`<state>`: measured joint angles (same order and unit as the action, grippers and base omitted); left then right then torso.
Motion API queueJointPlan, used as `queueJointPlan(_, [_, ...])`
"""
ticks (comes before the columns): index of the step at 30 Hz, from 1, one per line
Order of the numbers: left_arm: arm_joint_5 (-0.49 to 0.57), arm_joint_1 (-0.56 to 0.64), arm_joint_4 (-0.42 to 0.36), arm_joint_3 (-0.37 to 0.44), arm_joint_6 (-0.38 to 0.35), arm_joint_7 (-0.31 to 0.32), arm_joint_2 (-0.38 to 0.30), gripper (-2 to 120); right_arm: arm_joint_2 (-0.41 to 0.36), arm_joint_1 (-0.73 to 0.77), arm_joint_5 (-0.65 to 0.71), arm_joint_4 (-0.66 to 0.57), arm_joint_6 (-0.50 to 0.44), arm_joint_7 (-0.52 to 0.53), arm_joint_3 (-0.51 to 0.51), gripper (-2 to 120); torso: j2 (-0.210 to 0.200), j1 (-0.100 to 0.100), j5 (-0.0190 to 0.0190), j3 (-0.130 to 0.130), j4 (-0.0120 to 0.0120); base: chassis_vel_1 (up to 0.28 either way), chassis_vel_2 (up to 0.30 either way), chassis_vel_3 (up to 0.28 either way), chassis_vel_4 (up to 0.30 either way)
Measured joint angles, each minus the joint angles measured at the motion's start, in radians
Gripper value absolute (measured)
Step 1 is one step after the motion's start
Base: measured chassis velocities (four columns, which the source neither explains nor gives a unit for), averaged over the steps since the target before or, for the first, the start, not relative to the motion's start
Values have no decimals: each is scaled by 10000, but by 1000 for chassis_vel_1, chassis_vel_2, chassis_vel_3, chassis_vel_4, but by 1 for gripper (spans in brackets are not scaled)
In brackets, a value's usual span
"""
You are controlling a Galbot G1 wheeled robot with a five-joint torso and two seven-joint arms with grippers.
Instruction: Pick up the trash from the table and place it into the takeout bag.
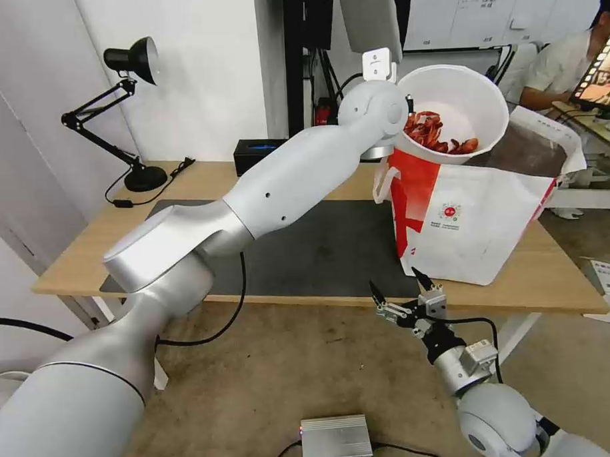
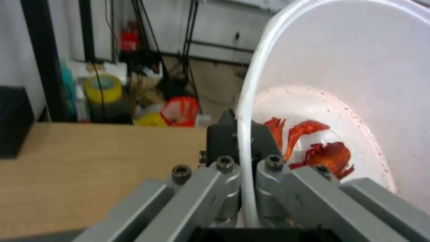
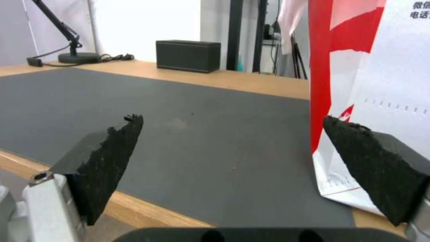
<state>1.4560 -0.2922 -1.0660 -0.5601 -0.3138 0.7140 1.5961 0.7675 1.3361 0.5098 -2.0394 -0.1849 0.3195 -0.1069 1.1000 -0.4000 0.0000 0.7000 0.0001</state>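
Left end effector tips bowl over bag

Left end effector (image 2: 244, 148) pinches the rim of the tilted white bowl (image 1: 464, 99) above the takeout bag (image 1: 471, 216), at two o'clock on the counter (image 1: 183, 183). Right end effector (image 1: 404, 288) hangs open at the counter's front edge.

A white bowl (image 1: 457, 100) holds red shells (image 1: 427, 131), with faint red speckles on its inner wall. The bag (image 1: 478, 216) is white with a red side panel, a small round red logo and a dull silvery lining. The bench (image 1: 183, 183) is light wood, covered by a plain dark grey mat (image 1: 319, 248). A lamp (image 1: 124, 115) and a box (image 1: 259, 153) are both black. The left end effector (image 2: 242, 148) is dark grey on pale grey metal links; the right end effector (image 1: 400, 288) has black pads on silver metal. The floor is tan.
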Motion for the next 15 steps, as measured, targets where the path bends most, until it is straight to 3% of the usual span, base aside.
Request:
queueJointPlan(7, [-933,383,-231,-342,742,-449,-20,0,0,0,0,0,0,0,0,100,0,0,0,0,-1,0,0,0,0])
queueJointPlan(10, [-1417,450,-405,-658,1141,-951,-26,0,0,0,0,0,0,0,0,100,0,0,0,0,-1,0,0,0,0])
queueJointPlan(15, [-1505,451,-595,-856,1183,-1136,-63,0,0,0,0,0,0,0,0,100,0,0,0,-1,-2,0,0,0,0])
